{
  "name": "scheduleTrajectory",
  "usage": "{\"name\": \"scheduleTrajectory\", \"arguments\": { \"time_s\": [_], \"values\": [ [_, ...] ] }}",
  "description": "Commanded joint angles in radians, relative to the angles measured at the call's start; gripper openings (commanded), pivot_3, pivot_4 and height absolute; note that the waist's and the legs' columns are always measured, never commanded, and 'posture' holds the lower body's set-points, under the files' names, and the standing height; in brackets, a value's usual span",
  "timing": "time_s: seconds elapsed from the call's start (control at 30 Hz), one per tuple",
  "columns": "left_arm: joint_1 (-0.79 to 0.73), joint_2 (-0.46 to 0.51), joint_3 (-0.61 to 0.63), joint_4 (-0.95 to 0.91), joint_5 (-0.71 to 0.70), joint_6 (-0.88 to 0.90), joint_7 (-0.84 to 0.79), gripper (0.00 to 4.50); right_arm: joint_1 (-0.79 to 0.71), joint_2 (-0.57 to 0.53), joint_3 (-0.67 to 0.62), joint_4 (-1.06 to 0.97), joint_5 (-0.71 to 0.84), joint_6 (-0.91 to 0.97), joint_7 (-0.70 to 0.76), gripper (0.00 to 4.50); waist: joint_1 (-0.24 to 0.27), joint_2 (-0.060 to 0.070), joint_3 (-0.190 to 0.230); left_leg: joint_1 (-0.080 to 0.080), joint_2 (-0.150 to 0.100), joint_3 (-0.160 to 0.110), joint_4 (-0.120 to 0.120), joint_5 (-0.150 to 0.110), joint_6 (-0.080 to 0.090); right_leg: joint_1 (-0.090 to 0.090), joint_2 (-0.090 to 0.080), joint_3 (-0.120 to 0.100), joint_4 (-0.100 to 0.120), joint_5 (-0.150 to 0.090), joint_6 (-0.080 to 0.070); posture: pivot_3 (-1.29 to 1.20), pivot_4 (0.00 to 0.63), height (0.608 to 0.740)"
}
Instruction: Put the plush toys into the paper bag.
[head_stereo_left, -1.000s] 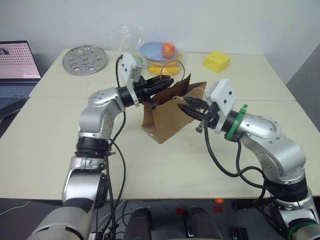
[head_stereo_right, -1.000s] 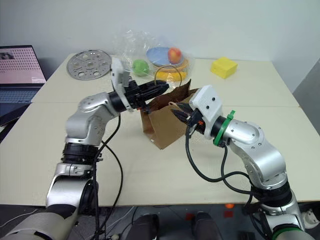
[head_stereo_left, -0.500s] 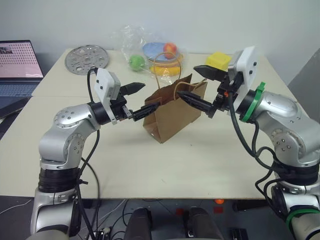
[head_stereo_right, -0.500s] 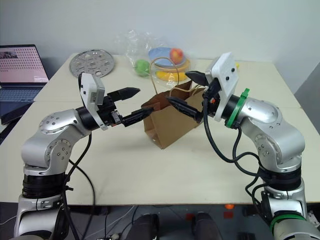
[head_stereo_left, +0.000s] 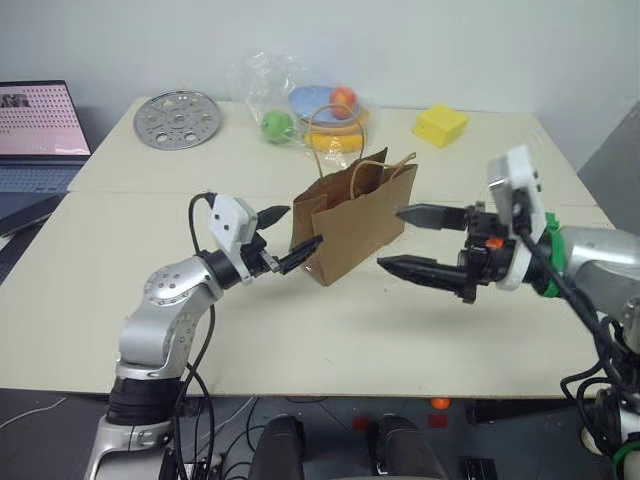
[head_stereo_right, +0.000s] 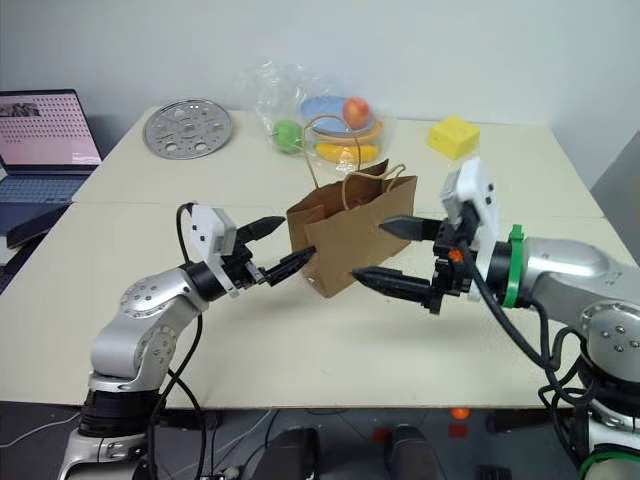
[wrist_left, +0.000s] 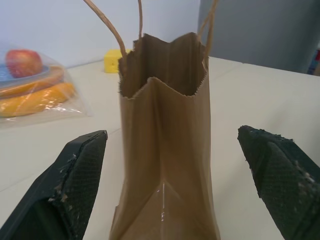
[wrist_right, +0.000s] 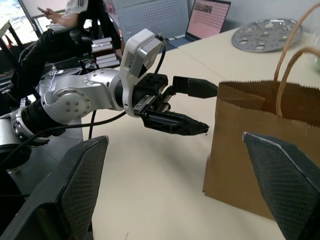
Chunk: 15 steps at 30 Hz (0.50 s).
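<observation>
Paper bag (head_stereo_left: 352, 222) stands upright mid-surface, both pincers wide open and empty: left pincer (head_stereo_left: 288, 238) just beside its left edge, right pincer (head_stereo_left: 420, 242) near its right side. A second ago both gripped the rim; now they've backed off. Risk: unsupported, it could tip if nudged.

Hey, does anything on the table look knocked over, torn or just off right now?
Nothing stands out. The paper bag stands upright on the table with its mouth open, untorn. Both the left gripper and the right gripper are open on either side of it, holding nothing. The wrapped toy fruit sits tidy at the back.
</observation>
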Motion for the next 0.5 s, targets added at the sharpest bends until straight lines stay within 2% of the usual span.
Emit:
{"name": "scheduleTrajectory", "arguments": {
  "time_s": [0.03, 0.27, 0.4, 0.5],
  "values": [
    [-0.044, -0.038, -0.037, 0.080, 0.047, -0.090, -0.004, 4.48, 0.003, -0.007, 0.017, -0.048, -0.017, -0.044, -0.034, 4.50, 0.000, 0.000, 0.000, 0.000, 0.000, 0.000, 0.000, 0.000, 0.000, 0.000, 0.001, 0.000, 0.000, 0.000, 0.000, 0.00, 0.150, 0.740],
    [-0.077, -0.087, -0.056, 0.207, 0.076, -0.170, -0.027, 4.48, 0.008, -0.029, 0.016, -0.061, 0.000, -0.061, -0.072, 4.50, -0.001, 0.000, 0.000, -0.001, 0.000, -0.001, -0.001, 0.000, 0.000, 0.000, 0.002, -0.001, -0.001, 0.000, 0.000, 0.00, 0.150, 0.740],
    [-0.091, -0.096, -0.060, 0.237, 0.074, -0.186, -0.034, 3.60, 0.028, -0.048, 0.016, -0.074, -0.006, -0.077, -0.083, 4.50, -0.001, 0.000, 0.000, -0.001, 0.000, -0.002, -0.001, 0.000, 0.000, 0.000, 0.002, -0.001, -0.001, 0.000, 0.000, 0.00, 0.150, 0.740],
    [-0.104, -0.102, -0.060, 0.245, 0.075, -0.188, -0.038, 2.63, 0.029, -0.054, 0.016, -0.072, 0.003, -0.085, -0.087, 4.50, -0.001, 0.000, 0.000, -0.001, 0.000, -0.001, -0.001, 0.000, 0.000, 0.000, 0.002, -0.001, -0.001, 0.000, 0.000, 0.00, 0.150, 0.740]
  ]
}}
